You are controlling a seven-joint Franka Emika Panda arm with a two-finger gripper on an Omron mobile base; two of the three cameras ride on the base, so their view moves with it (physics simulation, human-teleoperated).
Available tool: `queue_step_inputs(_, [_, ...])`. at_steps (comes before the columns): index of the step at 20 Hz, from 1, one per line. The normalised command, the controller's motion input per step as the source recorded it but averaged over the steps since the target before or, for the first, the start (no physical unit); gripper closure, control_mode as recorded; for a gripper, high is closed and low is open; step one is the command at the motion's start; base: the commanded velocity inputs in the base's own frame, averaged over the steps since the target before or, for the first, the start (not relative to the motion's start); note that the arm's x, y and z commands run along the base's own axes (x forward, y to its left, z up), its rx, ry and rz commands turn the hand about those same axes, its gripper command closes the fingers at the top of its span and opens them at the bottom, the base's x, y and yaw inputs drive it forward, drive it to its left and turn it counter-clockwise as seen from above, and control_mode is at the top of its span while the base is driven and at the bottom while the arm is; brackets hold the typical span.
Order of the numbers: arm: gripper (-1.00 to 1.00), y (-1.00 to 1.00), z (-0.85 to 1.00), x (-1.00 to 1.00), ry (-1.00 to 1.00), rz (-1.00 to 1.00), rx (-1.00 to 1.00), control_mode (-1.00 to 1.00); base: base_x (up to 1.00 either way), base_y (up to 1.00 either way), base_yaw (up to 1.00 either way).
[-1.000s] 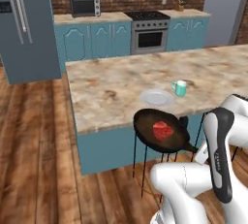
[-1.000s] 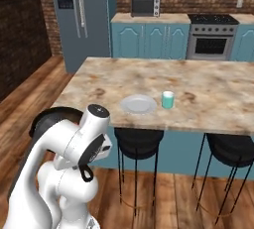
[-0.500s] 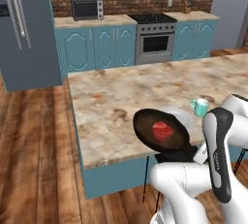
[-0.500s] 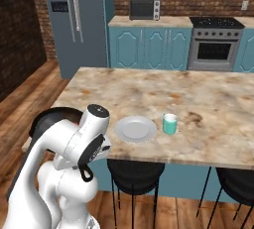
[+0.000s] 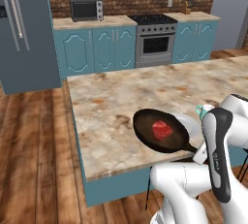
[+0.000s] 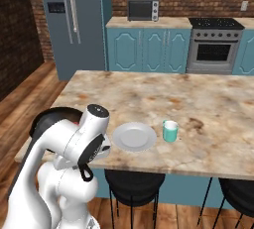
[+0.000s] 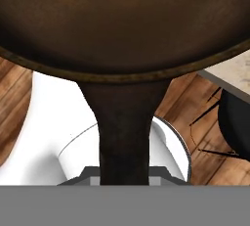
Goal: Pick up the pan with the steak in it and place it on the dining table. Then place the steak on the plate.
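The pan [image 5: 161,131] is held by its handle [image 7: 124,132] in the gripper [image 7: 124,178], whose jaws are clamped on the handle's end; the fingertips themselves are hidden behind it, so the exact contact cannot be made out. The steak [image 5: 162,129] lies in the pan, just ahead of the gripper. The pan appears to be carried over the near edge of the table [image 5: 116,102], though whether it is already resting on the top cannot be told. The plate [image 6: 134,137] lies on the table to the right of the gripper, with a mug [image 6: 170,131] just beyond it.

The pick-up is judged done and the carry close to its end. Left to do: the pan is to be set down and released, and then the steak is to be lifted out and laid on the plate.
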Motion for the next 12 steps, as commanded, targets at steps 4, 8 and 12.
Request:
queue_step_inputs(4, [1.0, 0.03, -0.01, 0.07, 0.0, 0.0, 0.0, -1.0, 0.0, 0.0, 0.0])
queue_step_inputs(8, [1.0, 0.24, -0.19, 0.6, 0.02, -0.02, 0.0, -1.0, 0.0, 0.0, 0.0])
queue_step_inputs(12, [1.0, 0.21, -0.21, 0.52, 0.01, -0.04, 0.0, -1.0, 0.0, 0.0, 0.0])
